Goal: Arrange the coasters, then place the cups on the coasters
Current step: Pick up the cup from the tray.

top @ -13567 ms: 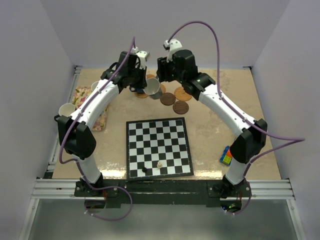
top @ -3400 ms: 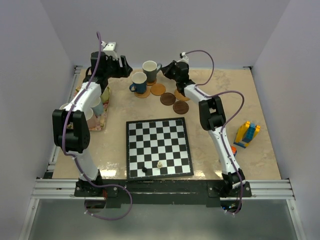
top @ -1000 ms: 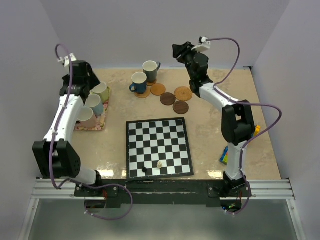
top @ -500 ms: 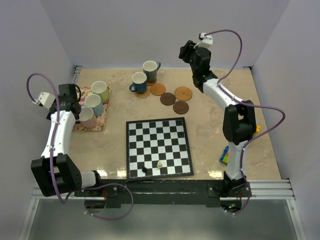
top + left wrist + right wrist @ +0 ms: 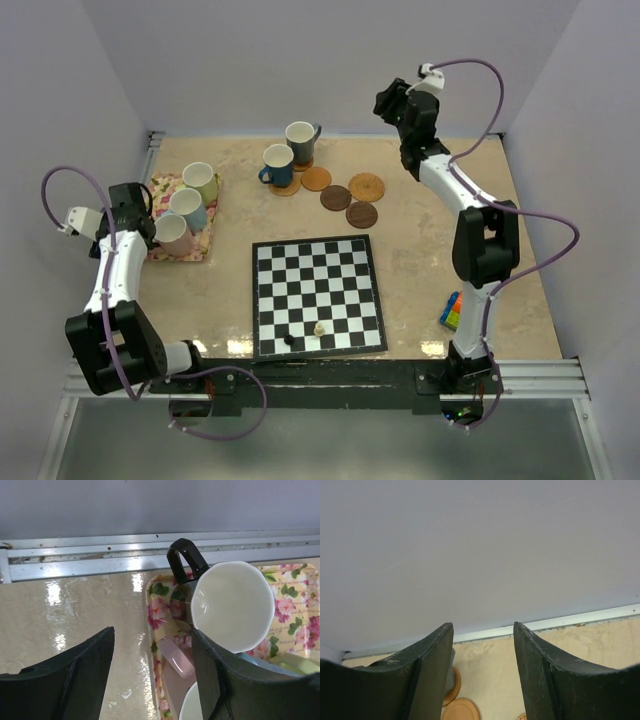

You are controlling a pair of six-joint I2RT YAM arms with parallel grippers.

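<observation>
From above, my left gripper [image 5: 128, 200] hovers at the left edge of the floral mat [image 5: 190, 252], where the pale green cup [image 5: 200, 182], light blue cup [image 5: 187, 207] and pink cup [image 5: 172, 235] stand. My right gripper [image 5: 392, 100] is raised by the far wall. The dark blue cup [image 5: 277, 164] and grey cup [image 5: 300, 139] each sit on a coaster. Four bare coasters [image 5: 336, 197] lie to their right.

Left wrist: my jaws stand apart, gripping nothing, above a black-handled cup [image 5: 232, 605].

Right wrist: my jaws stand apart and empty, facing the wall.
</observation>
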